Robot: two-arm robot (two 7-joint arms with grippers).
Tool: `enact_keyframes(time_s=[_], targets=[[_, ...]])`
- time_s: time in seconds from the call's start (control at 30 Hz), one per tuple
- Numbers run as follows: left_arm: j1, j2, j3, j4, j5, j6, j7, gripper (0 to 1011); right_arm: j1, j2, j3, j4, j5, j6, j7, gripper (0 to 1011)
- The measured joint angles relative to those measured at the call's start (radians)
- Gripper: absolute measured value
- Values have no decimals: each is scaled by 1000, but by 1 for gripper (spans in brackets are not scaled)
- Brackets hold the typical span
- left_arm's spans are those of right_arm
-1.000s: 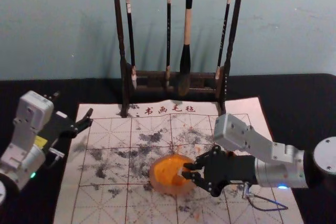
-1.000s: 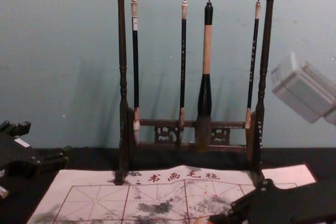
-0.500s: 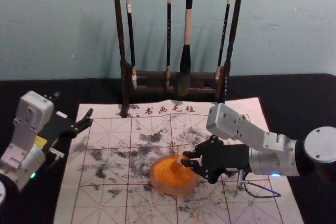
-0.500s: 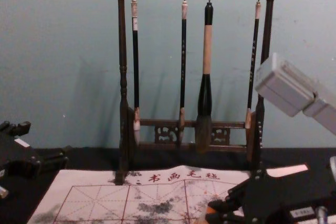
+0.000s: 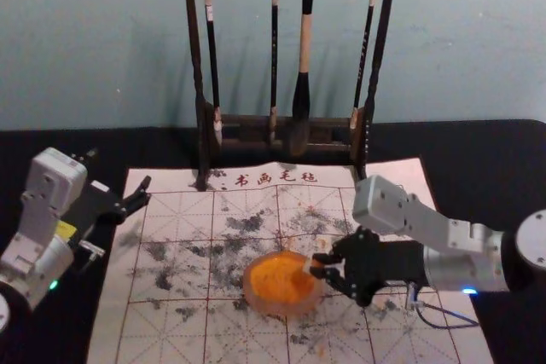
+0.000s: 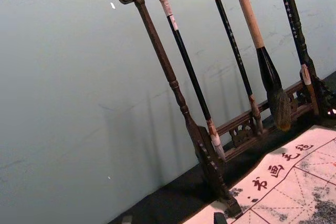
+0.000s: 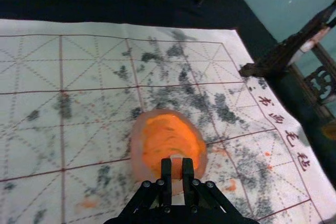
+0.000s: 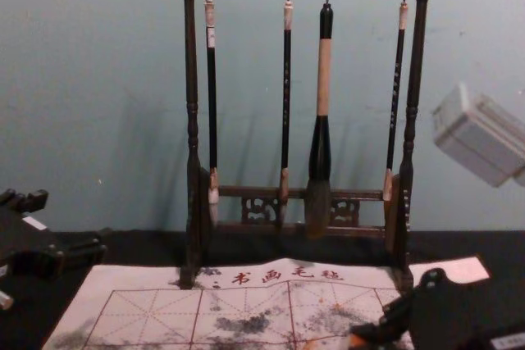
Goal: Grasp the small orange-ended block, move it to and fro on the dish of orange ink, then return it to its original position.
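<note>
Two fingers point(image 7: 166, 171) of the right claw point(image 5: 316, 267) are pinched on the small block point(image 7: 177, 169), parted by little more than its narrow width. The claw reaches in from the robot's right, holding the block at the right side of the dish point(image 5: 250, 294), its end over the orange ink point(image 5: 277, 281); whether it touches the ink, I cannot tell. The chest view shows the block's orange end at the tips of this claw.

The dish sits on the gridded mat point(image 5: 166, 330), inside its edges, with a broad stretch of mat between it and the left claw point(image 5: 119, 170). On the other side there is less room: the right claw comes right up to the dish, and its arm crosses the mat's right edge.

The left claw is parked at the mat's left edge, its fingers spread wide, with nothing between them. Behind the dish, more mat runs back to the wooden rack point(image 5: 194, 40), where four brushes point(image 5: 304, 40) hang. Dark counter point(image 5: 495, 151) borders the mat on both sides.
</note>
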Motion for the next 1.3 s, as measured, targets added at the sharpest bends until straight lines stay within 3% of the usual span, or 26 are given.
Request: enact_keyframes(time_s=[0.3, 0.6, 0.93, 1.17, 1.3], targets=[[0, 0, 0, 0, 0, 0, 0, 1001, -23, 31, -8, -58, 6, 4, 21, 90], [0, 0, 0, 0, 0, 0, 0, 1001, -3, -1, -31, -43, -6, 12, 21, 90], [0, 0, 0, 0, 0, 0, 0, 1001, 40, -51, -37, 30, -34, 24, -7, 90], [0, 0, 0, 0, 0, 0, 0, 1001, 41, -47, -20, 35, -36, 30, -14, 90], [0, 0, 0, 0, 0, 0, 0, 1001, 26, -25, -9, 12, -31, 34, -13, 90]])
